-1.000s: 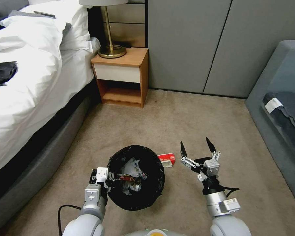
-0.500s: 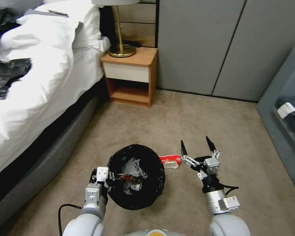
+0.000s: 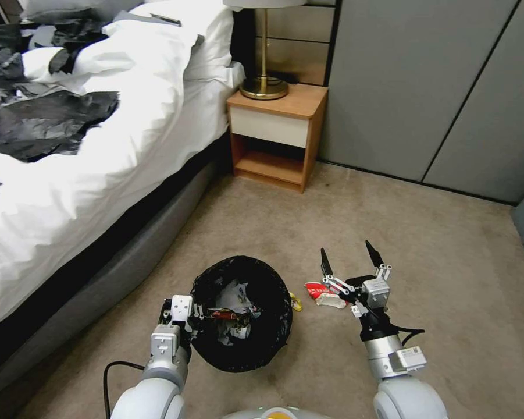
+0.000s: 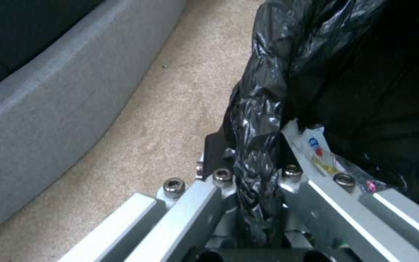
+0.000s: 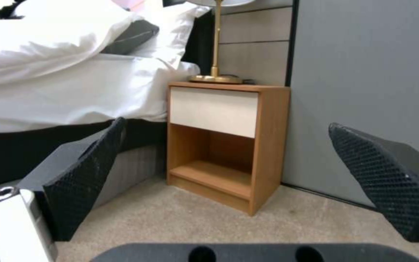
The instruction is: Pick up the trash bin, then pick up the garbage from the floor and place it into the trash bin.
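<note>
Head view: I have the trash bin (image 3: 242, 314), already part-filled, in the left pincer (image 3: 196, 317), red-white wrapper (image 3: 321, 293) left on open carpet under the spread right pincer (image 3: 351, 263), yellow scrap against the bin's right side; left wrist: clamped on liner, bed base (image 4: 49, 94) near; right wrist: nightstand (image 5: 226, 140) well ahead.

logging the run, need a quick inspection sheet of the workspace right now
surface: beige carpet, worn, bare past the litter
job's things: trash bin, black liner, holding tissue and wrappers; red-white wrapper and yellow scrap on the floor beside it
clutter: black bags on the bed
grippers: left gripper shut on the bin's rim; right gripper open above the red-white wrapper
cables: black cable by the left arm
surroundings: bed, nightstand, lamp, grey panels
</note>
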### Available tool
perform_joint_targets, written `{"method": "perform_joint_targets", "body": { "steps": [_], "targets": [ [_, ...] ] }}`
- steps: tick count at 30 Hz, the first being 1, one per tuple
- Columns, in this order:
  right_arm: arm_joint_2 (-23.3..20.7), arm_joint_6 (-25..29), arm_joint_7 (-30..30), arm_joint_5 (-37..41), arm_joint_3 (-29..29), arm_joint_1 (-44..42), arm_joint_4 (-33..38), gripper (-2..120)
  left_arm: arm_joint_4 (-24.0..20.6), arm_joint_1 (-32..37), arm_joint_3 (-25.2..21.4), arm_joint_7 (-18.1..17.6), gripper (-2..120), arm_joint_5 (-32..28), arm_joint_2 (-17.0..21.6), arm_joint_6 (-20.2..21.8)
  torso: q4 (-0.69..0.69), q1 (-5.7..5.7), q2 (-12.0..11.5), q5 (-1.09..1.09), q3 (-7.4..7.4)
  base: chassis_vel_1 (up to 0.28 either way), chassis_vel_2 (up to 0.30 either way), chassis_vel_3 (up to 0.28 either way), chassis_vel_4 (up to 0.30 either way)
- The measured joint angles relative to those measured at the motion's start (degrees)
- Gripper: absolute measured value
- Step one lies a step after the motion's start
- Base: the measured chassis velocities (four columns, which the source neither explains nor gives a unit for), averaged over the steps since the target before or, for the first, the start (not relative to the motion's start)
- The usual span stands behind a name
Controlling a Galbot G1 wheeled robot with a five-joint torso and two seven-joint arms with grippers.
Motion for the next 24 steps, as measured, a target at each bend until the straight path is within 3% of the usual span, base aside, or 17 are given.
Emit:
{"method": "perform_joint_targets", "body": {
  "steps": [24],
  "targets": [
    [0.2,0.12,0.1,0.13,1.44,0.19,-1.25,100,0.33,0.06,0.24,-0.01,0,0.12,0.08,-0.27,0.01,0.0,0.0,0.0,0.0,0.0,0.0,0.0,0.0]
  ]
}}
